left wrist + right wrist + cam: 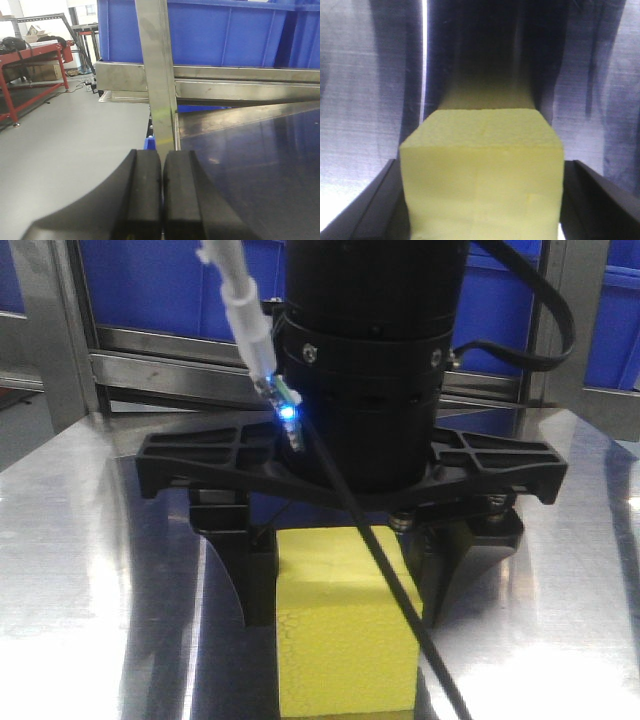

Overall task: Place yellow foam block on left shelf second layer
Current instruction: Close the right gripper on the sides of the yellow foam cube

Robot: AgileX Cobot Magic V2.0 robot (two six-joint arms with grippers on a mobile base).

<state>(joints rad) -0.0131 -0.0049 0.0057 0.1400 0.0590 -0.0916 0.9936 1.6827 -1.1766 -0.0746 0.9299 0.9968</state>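
Observation:
The yellow foam block (335, 640) rests on a shiny metal surface (90, 570) in the front view. My right gripper (350, 605) stands over it from behind, with a black finger (255, 580) at each side, open around the block. In the right wrist view the block (482, 170) fills the space between the two fingers (375, 205) of the right gripper (482, 222). My left gripper (162, 195) is shut and empty, beside a steel upright post (157, 75) at the edge of a dark reflective shelf surface (255, 160).
Blue plastic bins (225, 30) sit on a steel rail (240, 82) behind the post. Steel frame bars and more blue bins (150, 290) stand behind the right gripper. A black cable (400, 610) hangs across the block. A red-framed table (30, 65) stands on the grey floor far left.

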